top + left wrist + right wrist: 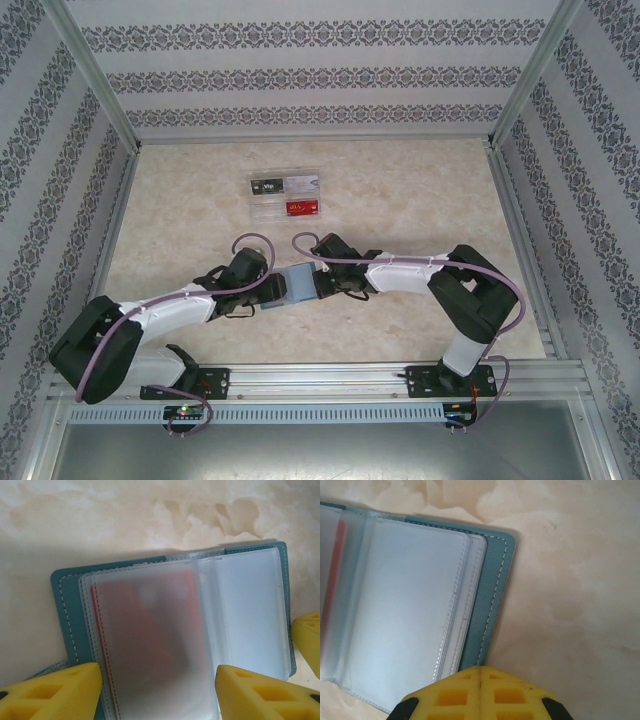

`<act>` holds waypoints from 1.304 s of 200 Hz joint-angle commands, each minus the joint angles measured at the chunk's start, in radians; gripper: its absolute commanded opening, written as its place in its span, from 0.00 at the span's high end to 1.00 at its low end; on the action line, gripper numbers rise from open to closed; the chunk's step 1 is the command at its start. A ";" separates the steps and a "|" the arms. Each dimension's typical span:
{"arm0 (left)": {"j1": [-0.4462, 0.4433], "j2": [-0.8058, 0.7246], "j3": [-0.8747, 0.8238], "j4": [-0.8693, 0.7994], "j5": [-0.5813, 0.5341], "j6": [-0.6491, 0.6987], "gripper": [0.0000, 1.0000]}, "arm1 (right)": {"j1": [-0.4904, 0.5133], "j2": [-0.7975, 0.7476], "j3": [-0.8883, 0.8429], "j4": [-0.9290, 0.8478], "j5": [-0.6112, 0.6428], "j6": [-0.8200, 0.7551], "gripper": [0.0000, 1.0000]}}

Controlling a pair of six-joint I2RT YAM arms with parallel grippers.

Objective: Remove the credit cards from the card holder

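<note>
The teal-blue card holder point(296, 284) lies open on the table between my two grippers. Its frosted plastic sleeves point(235, 615) fan out over the cover point(67, 610). A red credit card point(150, 630) shows dimly through the left sleeves, and its edge point(340, 545) also appears in the right wrist view. My left gripper point(157, 680) is open, its yellow fingers point(60, 690) standing either side of the sleeve with the red card. My right gripper point(481, 672) is shut, its tip resting on the right edge of the teal cover point(492, 590).
A clear plastic tray point(285, 196) sits farther back on the table, holding a black card point(265, 185), a silver card point(303, 183) and a red card point(303, 208). Patterned walls close in the table on three sides.
</note>
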 commanded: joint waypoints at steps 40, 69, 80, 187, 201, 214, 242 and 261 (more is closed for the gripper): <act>0.006 0.032 0.026 0.091 0.120 -0.017 0.37 | 0.006 0.015 0.004 0.020 -0.022 -0.005 0.95; 0.006 -0.006 0.025 0.080 0.117 -0.010 0.36 | 0.006 0.020 0.004 0.024 -0.026 -0.005 0.95; 0.006 -0.020 0.024 0.078 0.117 -0.009 0.36 | 0.006 0.020 0.005 0.024 -0.027 -0.005 0.95; -0.012 0.067 0.079 0.192 0.207 -0.022 0.38 | -0.002 -0.032 -0.027 0.045 0.009 0.008 0.96; -0.024 0.099 0.106 0.199 0.206 -0.021 0.39 | -0.010 -0.063 -0.047 0.053 0.028 0.014 0.96; -0.035 0.131 0.127 0.202 0.205 -0.021 0.39 | -0.019 -0.095 -0.068 0.065 0.042 0.018 0.96; -0.052 0.208 0.153 0.230 0.210 -0.038 0.40 | -0.043 -0.151 -0.111 0.085 0.062 0.028 0.96; -0.058 0.254 0.160 0.254 0.219 -0.051 0.40 | -0.056 -0.177 -0.129 0.087 0.070 0.028 0.96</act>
